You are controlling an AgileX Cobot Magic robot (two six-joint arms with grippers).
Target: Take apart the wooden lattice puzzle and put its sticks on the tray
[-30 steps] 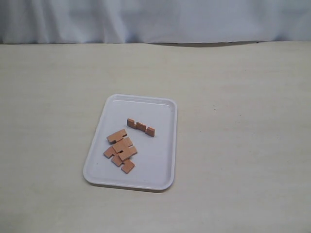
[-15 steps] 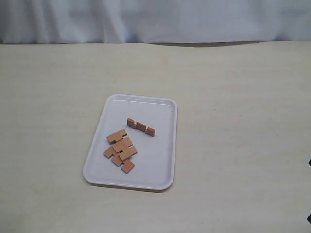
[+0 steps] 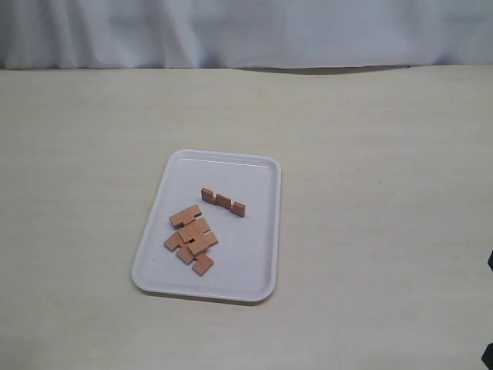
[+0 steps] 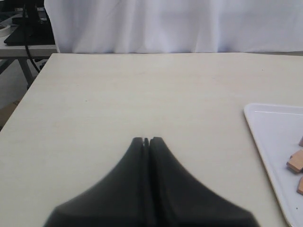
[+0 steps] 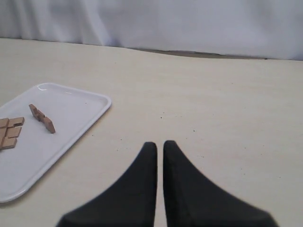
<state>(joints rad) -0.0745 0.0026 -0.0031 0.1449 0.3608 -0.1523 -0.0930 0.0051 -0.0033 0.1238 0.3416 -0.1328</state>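
Observation:
The white tray [image 3: 262, 254] lies on the table left of centre. On it, one reddish-brown notched stick [image 3: 223, 202] stands on edge by itself toward the far end. The other sticks [image 3: 191, 239] lie flat in a loose overlapping heap nearer the front left; no assembled lattice shows. My left gripper [image 4: 146, 140] is shut and empty above bare table, with the tray [image 4: 274, 137] off to one side. My right gripper [image 5: 160, 144] holds nothing, its fingers a thin slit apart, away from the tray [image 5: 71, 118] and the lone stick [image 5: 41, 118].
The beige table runs to a white curtain at the back. A dark bit of the right arm [image 3: 489, 356] shows at the exterior view's lower right edge. In the left wrist view the table edge [image 4: 28, 90] and a stand with cables [image 4: 26, 28] appear.
A dark part of the right arm has crept into the exterior view's right edge. The tray and sticks have not moved.

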